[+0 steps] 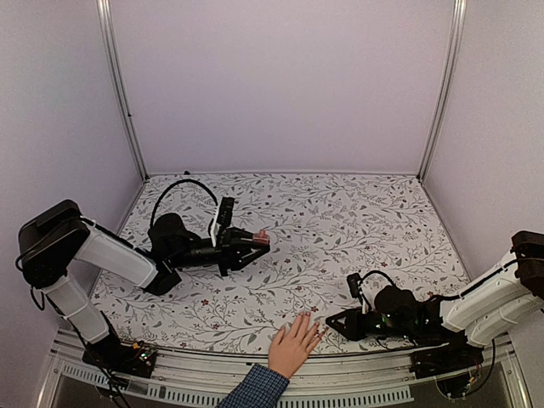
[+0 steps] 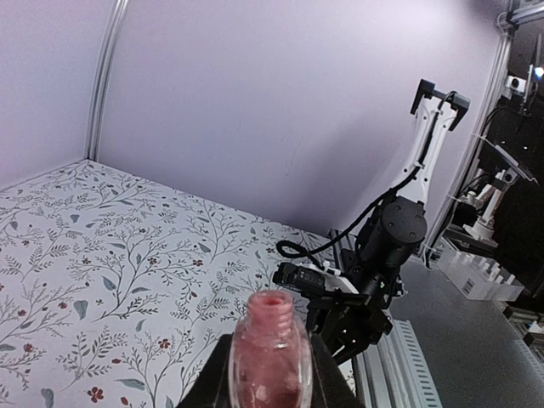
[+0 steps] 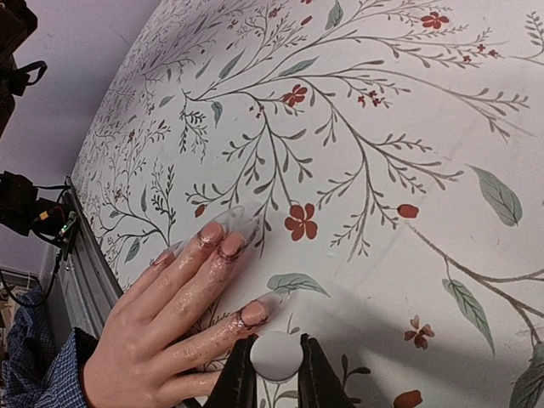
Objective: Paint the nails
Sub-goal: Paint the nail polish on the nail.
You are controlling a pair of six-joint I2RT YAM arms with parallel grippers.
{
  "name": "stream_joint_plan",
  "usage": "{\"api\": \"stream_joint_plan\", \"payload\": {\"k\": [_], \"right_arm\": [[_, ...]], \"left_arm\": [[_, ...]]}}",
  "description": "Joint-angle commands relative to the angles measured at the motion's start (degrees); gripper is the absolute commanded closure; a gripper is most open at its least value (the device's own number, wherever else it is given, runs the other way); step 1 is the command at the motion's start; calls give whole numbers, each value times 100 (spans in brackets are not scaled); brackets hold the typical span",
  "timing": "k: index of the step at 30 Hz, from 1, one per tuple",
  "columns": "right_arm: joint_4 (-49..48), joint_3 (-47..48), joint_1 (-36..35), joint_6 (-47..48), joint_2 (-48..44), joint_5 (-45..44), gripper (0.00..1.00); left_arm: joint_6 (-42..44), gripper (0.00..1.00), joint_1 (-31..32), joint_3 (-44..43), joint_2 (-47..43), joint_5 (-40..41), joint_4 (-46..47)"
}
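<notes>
A light-skinned hand (image 1: 291, 346) with a blue checked cuff lies flat at the table's near edge. In the right wrist view its nails (image 3: 231, 245) look pink with long clear tips, and the fingers (image 3: 170, 297) are smeared with glossy polish. My right gripper (image 3: 276, 354) is shut on the round white cap (image 3: 276, 355), right beside the nearest painted nail (image 3: 252, 315). The brush under the cap is hidden. My left gripper (image 2: 270, 367) is shut on the open pink bottle (image 2: 270, 348) and holds it above the table's left-centre (image 1: 257, 239).
The floral tablecloth (image 1: 340, 221) covers the table, with purple walls at the back and on both sides. A metal rail (image 1: 204, 361) runs along the near edge. The right arm (image 2: 382, 255) shows beyond the bottle in the left wrist view.
</notes>
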State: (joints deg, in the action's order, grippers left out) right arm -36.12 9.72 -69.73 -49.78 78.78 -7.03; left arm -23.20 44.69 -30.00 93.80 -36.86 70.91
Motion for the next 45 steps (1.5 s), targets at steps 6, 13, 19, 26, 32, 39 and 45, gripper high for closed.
{"api": "stream_joint_plan", "payload": {"k": [6, 13, 19, 26, 32, 39, 45], "right_arm": [[137, 29, -40, -73, -124, -178, 100], [-109, -180, -40, -22, -308, -160, 100], [-526, -433, -50, 109, -586, -36, 100], [-728, -307, -97, 326, -404, 192, 100], [-686, -189, -102, 387, -207, 242, 100], [-654, -128, -102, 392, -141, 269, 100], [-665, -70, -102, 416, -41, 325, 100]], "left_arm": [[-44, 100, -97, -12, 80, -60, 195], [-45, 100, -100, -5, 95, -74, 203], [-55, 100, -100, 3, 103, -70, 234], [-62, 100, -100, 12, 93, -72, 239], [-46, 100, -100, 34, 68, -68, 230], [-44, 100, -109, 60, 68, -75, 245], [-51, 100, -116, 67, 55, -68, 256]]}}
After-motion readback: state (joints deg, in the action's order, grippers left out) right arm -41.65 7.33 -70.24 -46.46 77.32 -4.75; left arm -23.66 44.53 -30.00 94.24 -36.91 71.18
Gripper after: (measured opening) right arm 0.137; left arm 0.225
